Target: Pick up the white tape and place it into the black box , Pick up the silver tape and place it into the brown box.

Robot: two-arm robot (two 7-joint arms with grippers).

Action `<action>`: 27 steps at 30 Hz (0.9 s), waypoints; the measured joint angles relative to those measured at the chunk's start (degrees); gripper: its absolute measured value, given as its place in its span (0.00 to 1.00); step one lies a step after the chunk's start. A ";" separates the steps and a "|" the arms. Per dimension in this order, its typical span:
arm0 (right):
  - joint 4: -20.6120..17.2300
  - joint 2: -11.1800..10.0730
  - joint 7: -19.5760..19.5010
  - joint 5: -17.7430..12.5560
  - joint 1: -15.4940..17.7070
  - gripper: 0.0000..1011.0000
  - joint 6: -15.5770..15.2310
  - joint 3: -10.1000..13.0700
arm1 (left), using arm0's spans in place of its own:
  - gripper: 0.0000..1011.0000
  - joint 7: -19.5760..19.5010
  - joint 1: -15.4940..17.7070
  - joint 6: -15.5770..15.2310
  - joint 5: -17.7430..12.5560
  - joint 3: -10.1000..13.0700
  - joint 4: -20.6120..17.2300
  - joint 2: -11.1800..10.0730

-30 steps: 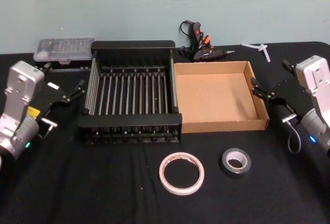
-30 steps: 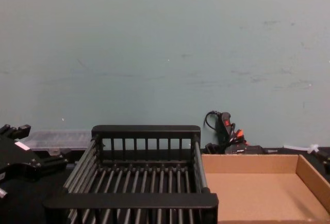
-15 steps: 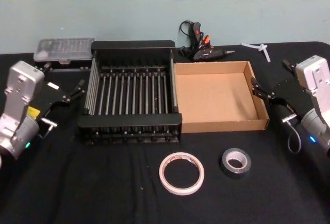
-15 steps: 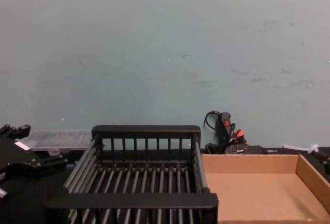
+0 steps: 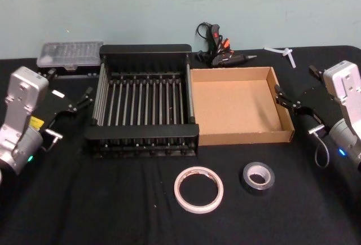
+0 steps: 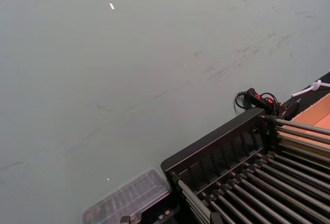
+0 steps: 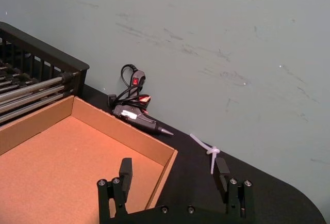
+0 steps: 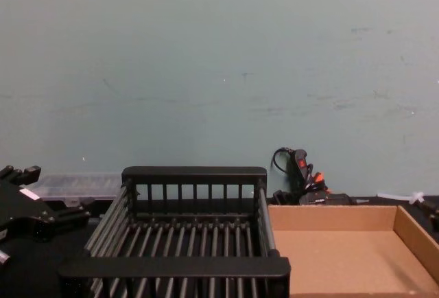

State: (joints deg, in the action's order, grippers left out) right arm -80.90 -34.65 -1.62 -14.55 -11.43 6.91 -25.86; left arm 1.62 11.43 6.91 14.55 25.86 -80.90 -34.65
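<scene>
On worktop [image 5: 113, 211], white tape [image 5: 198, 189] lies flat: light, stiff ring, best pinched across its wall; right pincer [image 7: 174, 178] apart, left pincer [image 5: 79, 103] apart.

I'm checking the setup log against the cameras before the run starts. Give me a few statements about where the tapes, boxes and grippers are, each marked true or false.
1. The white tape lies on the table in front of the boxes. True.
2. The silver tape is inside the brown box. False: it lies on the table near the white tape, on its right.
3. The black box holds a roll of tape. False: no tape lies in it.
4. The right gripper has its fingers open beside the brown box. True.
5. The left gripper is over the white tape. False: it is to the left of the black box.
</scene>
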 joint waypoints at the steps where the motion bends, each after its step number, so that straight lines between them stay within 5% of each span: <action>1: 0.00 0.00 0.00 0.00 0.00 0.99 0.00 0.00 | 0.99 0.00 0.00 0.00 0.00 0.00 0.00 0.00; 27: -4.56 1.31 7.95 -7.17 5.03 0.99 -1.88 5.52 | 0.99 0.00 0.00 0.00 0.00 0.00 0.00 0.00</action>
State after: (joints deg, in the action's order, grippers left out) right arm -85.46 -33.34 6.32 -21.72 -6.40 5.02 -20.34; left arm 1.62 11.43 6.91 14.55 25.86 -80.90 -34.64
